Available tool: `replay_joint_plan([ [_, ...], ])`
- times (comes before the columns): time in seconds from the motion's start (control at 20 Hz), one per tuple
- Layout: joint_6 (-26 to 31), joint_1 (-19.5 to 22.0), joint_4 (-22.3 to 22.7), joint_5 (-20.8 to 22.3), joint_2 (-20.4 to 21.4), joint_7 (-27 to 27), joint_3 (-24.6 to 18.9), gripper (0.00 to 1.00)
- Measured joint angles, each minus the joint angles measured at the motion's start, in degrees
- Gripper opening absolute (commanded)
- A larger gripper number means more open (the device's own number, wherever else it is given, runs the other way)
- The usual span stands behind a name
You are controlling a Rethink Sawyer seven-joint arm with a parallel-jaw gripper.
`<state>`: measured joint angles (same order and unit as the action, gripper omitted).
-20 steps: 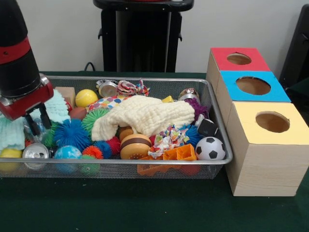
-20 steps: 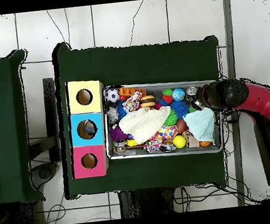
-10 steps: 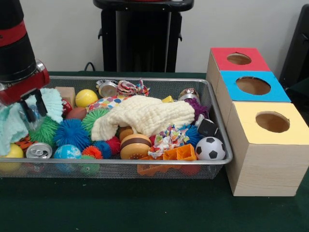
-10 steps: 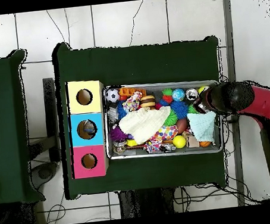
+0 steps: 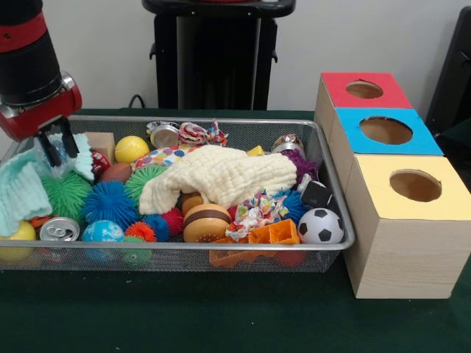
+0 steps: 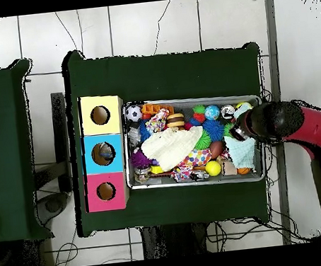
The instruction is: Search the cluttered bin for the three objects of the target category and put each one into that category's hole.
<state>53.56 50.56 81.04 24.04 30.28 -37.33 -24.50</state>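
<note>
A wire mesh bin (image 5: 221,246) is packed with toys, balls and cloths. My gripper (image 5: 60,148) hangs over its left end, shut on a crumpled clear plastic item, with a mint green cloth (image 5: 22,193) below it that spills over the bin's left rim. From overhead, the gripper (image 6: 243,131) is at the bin's right end with the mint cloth (image 6: 242,150) under it. A cream cloth (image 5: 221,176) lies across the middle. A green spiky ball (image 5: 66,195), a silver can (image 5: 59,229) and a yellow ball (image 5: 131,148) are near the gripper.
Right of the bin stand three boxes with round holes on top: red (image 5: 364,90), blue (image 5: 386,130), yellow (image 5: 416,185). A soccer ball (image 5: 321,226), a toy burger (image 5: 206,222) and a blue spiky ball (image 5: 110,202) lie along the bin's front.
The gripper has risen out of the clutter, pulling the clear plastic item up. This uncovered more of the green spiky ball.
</note>
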Motion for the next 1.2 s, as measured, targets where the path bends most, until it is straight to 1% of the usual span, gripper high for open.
replay_joint_plan([
  [0.7, -3.93, -2.93, 5.01, -3.96, 3.96, -1.26, 4.07, 0.00],
  [1.05, -6.18, -5.58, 8.05, -6.50, 6.08, -2.72, 7.17, 0.00],
  [1.2, -6.97, -7.51, 9.97, -8.31, 7.24, -4.63, 8.98, 0.00],
])
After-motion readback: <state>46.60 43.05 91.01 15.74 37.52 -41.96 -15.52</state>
